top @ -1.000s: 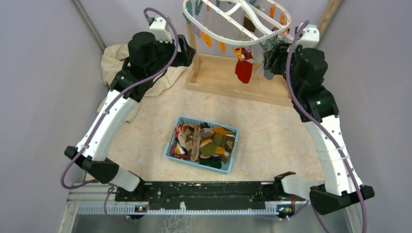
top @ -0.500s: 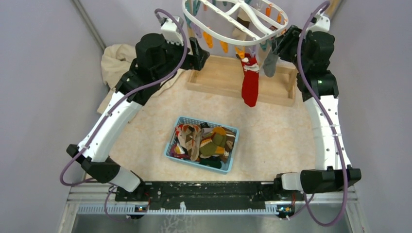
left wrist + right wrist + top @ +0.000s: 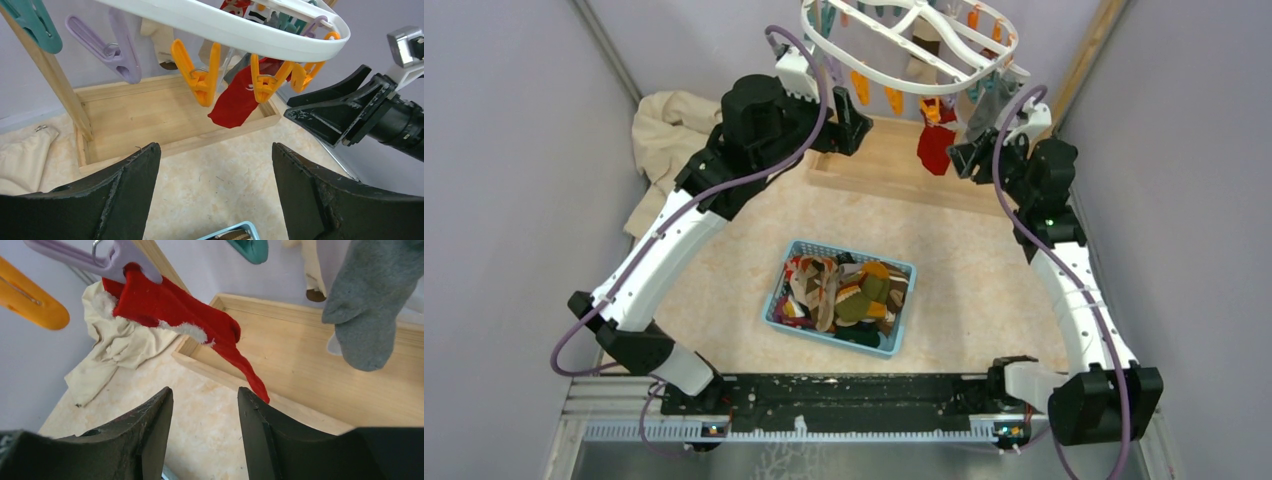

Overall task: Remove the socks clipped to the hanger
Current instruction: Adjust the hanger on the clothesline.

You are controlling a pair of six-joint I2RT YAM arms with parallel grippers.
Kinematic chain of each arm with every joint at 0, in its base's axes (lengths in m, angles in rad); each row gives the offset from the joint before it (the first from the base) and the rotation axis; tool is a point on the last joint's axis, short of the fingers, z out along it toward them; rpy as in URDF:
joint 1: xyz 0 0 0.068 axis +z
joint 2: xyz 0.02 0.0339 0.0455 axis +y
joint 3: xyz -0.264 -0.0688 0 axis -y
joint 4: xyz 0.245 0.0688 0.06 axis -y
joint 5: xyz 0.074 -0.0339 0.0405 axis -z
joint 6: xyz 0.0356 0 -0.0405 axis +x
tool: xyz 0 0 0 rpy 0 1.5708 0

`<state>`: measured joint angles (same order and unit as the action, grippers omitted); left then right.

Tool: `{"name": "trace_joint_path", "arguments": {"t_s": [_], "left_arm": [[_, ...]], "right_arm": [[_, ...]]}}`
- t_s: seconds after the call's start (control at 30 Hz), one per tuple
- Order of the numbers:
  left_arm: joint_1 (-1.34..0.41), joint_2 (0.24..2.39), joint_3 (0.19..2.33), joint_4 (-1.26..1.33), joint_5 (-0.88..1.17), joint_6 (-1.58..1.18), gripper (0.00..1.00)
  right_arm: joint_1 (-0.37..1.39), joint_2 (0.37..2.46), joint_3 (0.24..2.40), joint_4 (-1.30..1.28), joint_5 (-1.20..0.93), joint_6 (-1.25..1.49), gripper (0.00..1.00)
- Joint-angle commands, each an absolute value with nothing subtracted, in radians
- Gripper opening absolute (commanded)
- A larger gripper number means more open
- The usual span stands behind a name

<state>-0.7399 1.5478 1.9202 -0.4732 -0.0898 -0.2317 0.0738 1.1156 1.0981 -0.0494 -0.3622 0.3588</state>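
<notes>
The white oval hanger (image 3: 924,88) hangs at the back over the wooden tray, with orange clips (image 3: 200,80) on its rim (image 3: 240,32). A red sock (image 3: 936,145) hangs from a purple clip (image 3: 115,255), and a grey sock (image 3: 370,315) hangs to its right. My right gripper (image 3: 959,160) is just right of the red sock (image 3: 175,310). It stands open (image 3: 205,392), with the sock's toe just past its right fingertip and nothing between the jaws. My left gripper (image 3: 856,118) is wide open (image 3: 216,150) and empty. It sits left of and below the ring and faces the red sock (image 3: 237,100).
A blue basket (image 3: 774,300) full of socks sits mid-table. The wooden rack's base tray (image 3: 874,170) lies under the hanger, and its post (image 3: 50,75) rises at the left. A beige cloth (image 3: 669,130) lies at the back left. Grey walls close in on both sides.
The left arm has reached further right toward the hanger. The right gripper dropped from beside the ring to below it, by the red sock, which now hangs bunched and shorter.
</notes>
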Motion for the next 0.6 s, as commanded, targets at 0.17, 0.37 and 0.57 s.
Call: {"name": "trace_joint_path", "arguments": {"t_s": [0.17,0.37,0.57], "left_arm": [[-0.744,1.531,1.934,-0.481,-0.108,-0.23,0.88],[-0.744,1.524,1.923,-0.486,-0.113,-0.23,0.88],[-0.744,1.529,1.922,-0.493,-0.119,-0.226,0.88]], "right_arm": [[0.071,1.151,1.062,0.328,-0.483,0.316,0.55],[0.072,1.237,1.103,0.342,-0.544,0.308,0.55],[0.072,1.251,1.048,0.413,-0.593,0.31,0.56]]}}
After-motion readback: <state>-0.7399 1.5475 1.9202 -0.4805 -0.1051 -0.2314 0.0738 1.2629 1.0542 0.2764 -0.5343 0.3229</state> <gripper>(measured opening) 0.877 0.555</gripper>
